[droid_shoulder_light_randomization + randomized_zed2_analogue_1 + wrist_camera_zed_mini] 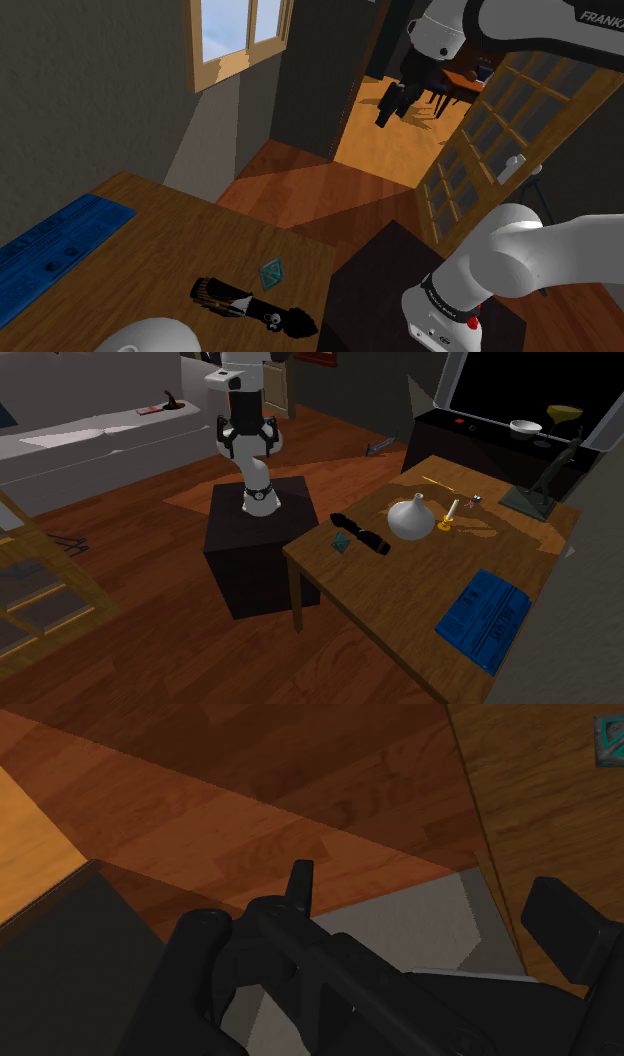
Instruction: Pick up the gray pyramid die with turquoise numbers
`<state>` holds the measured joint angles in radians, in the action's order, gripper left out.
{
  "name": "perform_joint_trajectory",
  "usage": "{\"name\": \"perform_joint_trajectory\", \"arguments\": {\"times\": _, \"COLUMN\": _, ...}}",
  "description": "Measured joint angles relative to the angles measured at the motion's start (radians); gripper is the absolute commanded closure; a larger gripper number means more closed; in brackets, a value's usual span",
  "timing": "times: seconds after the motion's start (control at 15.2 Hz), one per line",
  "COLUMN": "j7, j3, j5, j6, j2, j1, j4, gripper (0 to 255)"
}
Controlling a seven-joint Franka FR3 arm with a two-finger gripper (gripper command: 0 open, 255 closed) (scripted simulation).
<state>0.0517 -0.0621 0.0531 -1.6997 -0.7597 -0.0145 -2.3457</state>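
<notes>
Early stage here, nothing picked up yet. The gripper [391, 106] hangs high in the shoulder view, out over the wooden floor [300, 195] and well apart from the table [150, 230]. In the wrist view its two black fingers stand apart with only floor, pale grey wall and the table's edge showing between them, so the tool is wide and empty-handed. And there's the target: the small pyramid die [270, 272], grey with turquoise markings, sits on the tabletop near the edge closest to the stand [255, 552]. Just beside it lies a black flashlight [255, 310], near but apart from it as far as I can see. From the second exterior view the die shows as a little dark shape at the table's corner, with a rounded white flask [413, 517] further in and a blue box [485, 617] at the far end. The wrist camera just catches the die off past the right-hand finger, not lined up at all. So by my read every step is left: swing over the table, centre on the die, come down, close on it, lift. It is a small, sloped-sided piece, so I'd judge the grasp needs careful centring, and the flashlight leaves little room on that side.
</notes>
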Motion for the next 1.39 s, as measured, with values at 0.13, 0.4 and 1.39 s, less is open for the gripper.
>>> {"name": "perform_joint_trajectory", "arguments": {"times": 0.13, "j7": 0.011, "j3": -0.008, "j5": -0.004, "j6": -0.004, "j2": 0.005, "j1": -0.002, "j4": -0.003, "gripper": 0}}
{"name": "perform_joint_trajectory", "arguments": {"times": 0.4, "j7": 0.088, "j3": -0.062, "j5": -0.035, "j6": -0.065, "j2": 0.014, "j1": -0.014, "j4": -0.083, "gripper": 0}}
{"name": "perform_joint_trajectory", "arguments": {"times": 1.39, "j7": 0.458, "j3": -0.339, "j5": -0.163, "j6": -0.369, "j2": 0.289, "j1": -0.069, "j4": -0.223, "gripper": 0}}
